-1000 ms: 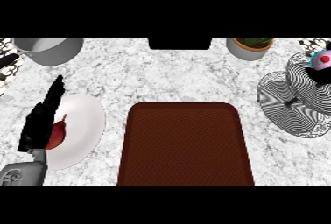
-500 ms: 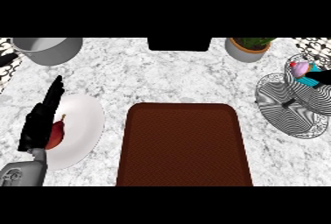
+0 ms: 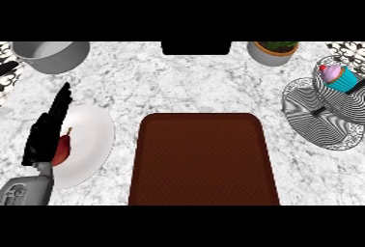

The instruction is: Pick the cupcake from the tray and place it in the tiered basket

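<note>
I am seeing the left hand (image 3: 47, 132) resting at frame left, fingers straight, holding nothing; right hand out of view. Cupcake (image 3: 337, 77) is sitting in the basket (image 3: 322, 123), upper right, tilted near the rim. Risk: it tipping out.

White plate (image 3: 96, 140) with a red fruit (image 3: 64, 150), grey pot (image 3: 51, 55), potted plant (image 3: 273, 51) on marble counter (image 3: 178, 82).
</note>
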You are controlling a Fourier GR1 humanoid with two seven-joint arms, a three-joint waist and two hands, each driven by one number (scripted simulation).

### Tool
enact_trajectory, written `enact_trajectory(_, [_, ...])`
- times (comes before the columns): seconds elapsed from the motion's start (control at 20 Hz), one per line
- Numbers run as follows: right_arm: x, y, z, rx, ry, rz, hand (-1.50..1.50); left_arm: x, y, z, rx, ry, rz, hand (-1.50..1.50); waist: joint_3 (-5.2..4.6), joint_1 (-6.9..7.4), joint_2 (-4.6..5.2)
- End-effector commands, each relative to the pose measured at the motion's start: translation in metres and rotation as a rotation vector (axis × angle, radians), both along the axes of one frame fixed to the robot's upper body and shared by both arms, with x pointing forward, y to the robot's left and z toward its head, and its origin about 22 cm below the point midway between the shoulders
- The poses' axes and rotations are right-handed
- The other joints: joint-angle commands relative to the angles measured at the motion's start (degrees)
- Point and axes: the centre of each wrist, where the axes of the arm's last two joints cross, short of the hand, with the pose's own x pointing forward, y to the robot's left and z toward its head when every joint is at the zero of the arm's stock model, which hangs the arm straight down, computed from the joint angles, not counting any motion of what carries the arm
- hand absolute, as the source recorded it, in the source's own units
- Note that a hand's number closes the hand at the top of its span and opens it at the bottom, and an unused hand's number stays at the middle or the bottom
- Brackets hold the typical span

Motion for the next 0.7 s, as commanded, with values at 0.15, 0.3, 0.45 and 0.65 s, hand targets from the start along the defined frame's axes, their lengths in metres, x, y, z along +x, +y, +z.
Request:
enact_trajectory(0.15, [-0.056, -0.061, 0.031, 0.196, 0.023, -0.087, -1.50, -0.001, 0.015, 0.011, 0.002, -0.010, 0.012, 0.00, 0.17, -0.77, -0.14])
enact_trajectory(0.3, [-0.099, -0.095, 0.012, 0.210, 0.044, -0.087, -1.50, 0.001, 0.022, 0.003, -0.003, 0.013, 0.036, 0.00, 0.19, -1.29, -0.01])
enact_trajectory(0.45, [-0.141, -0.117, 0.020, 0.205, 0.016, -0.060, -1.50, 0.007, 0.005, 0.010, 0.008, 0.000, 0.048, 0.00, 0.21, -1.72, -0.17])
enact_trajectory(0.65, [-0.184, -0.160, 0.008, 0.261, -0.046, -0.034, -1.50, 0.000, 0.008, 0.002, 0.006, 0.011, 0.015, 0.00, 0.22, -0.68, 0.06])
